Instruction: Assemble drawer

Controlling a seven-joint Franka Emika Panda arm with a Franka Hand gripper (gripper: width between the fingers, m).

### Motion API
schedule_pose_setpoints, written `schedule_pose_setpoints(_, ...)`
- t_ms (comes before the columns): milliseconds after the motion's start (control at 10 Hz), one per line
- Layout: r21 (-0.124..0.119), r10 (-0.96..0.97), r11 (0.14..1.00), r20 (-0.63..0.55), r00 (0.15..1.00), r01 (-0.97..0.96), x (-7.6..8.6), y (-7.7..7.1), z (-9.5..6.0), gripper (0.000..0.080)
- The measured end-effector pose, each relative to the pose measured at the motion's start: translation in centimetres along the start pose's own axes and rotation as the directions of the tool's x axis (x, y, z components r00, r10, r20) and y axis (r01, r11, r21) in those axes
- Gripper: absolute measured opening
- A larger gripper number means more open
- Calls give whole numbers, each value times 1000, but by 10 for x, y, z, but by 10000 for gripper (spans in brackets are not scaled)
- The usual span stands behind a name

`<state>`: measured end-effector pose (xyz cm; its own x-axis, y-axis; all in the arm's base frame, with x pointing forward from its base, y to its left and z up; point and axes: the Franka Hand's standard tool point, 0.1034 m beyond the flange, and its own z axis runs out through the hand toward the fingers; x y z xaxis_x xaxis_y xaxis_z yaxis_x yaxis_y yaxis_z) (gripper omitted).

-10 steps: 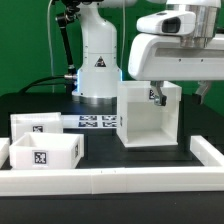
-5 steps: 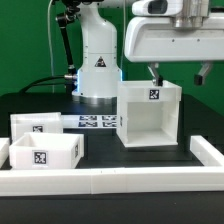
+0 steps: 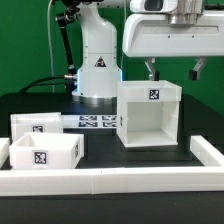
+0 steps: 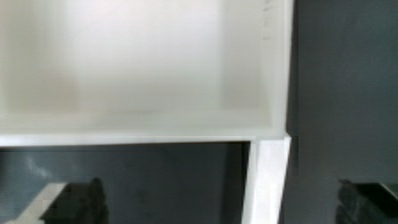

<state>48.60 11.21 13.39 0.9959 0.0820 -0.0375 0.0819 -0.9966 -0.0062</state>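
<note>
Drawer casing [image 3: 150, 120], white plastic hollow cube, upright mid-bench [image 3: 150, 165], trays [image 3: 45, 155] well apart toward exterior view's left; judged light, stiff, slick, best pinched across a thin top wall; end effector [image 3: 171, 70] spread empty just above.

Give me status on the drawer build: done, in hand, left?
Done, at most: the casing stands upright, its opening facing the exterior camera, empty. In hand: nothing; the gripper hangs open above the casing's top. Left: both trays, the front tray and the rear tray, sit outside the casing at the exterior view's left, neither slotted in.
</note>
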Motion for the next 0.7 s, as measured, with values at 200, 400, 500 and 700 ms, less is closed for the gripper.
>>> schedule_pose_setpoints(200, 18, 74, 997, 10, 997, -75, -12, -2, 0, 649)
schedule_pose_setpoints(400, 23, 75, 997, 4, 997, -75, -33, -11, 6, 649)
schedule_pose_setpoints(500, 28, 68, 997, -9, 998, -68, -41, -14, 13, 649)
schedule_pose_setpoints(700, 31, 65, 997, -14, 998, -65, -58, -19, 28, 649)
